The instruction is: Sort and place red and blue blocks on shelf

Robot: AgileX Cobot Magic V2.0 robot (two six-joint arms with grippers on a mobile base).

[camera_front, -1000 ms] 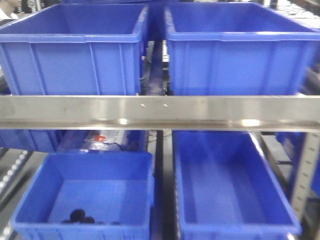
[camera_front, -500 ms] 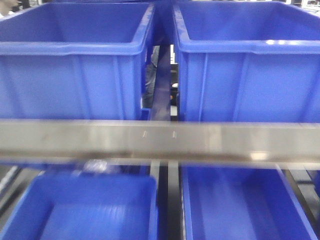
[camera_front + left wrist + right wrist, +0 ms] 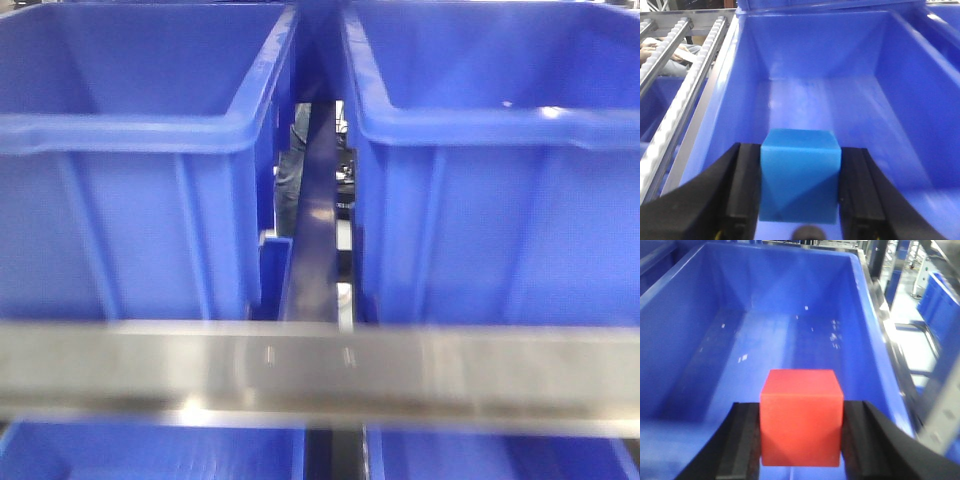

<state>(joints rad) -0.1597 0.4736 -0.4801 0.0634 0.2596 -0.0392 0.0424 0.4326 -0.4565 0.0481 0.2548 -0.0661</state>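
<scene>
In the left wrist view my left gripper (image 3: 800, 187) is shut on the blue block (image 3: 800, 175), held above the inside of a large blue crate (image 3: 820, 60). In the right wrist view my right gripper (image 3: 801, 432) is shut on the red block (image 3: 801, 417), held over the floor of another blue crate (image 3: 765, 335). The front view shows the shelf's steel ledge (image 3: 320, 375) running across the bottom, with two blue crates, one on the left (image 3: 130, 200) and one on the right (image 3: 500, 200), standing on it. Neither gripper shows in the front view.
Roller tracks (image 3: 682, 95) run along the left of the left crate. A dark gap with a blue rail (image 3: 315, 220) separates the two crates. Lower crates' rims (image 3: 150, 450) peek under the ledge. More crates and steel frame posts (image 3: 935, 295) stand at the right.
The front view has closed in on the shelf: the upper crates have grown larger, the steel ledge has dropped towards the bottom, and the lower crates have nearly left the frame.
</scene>
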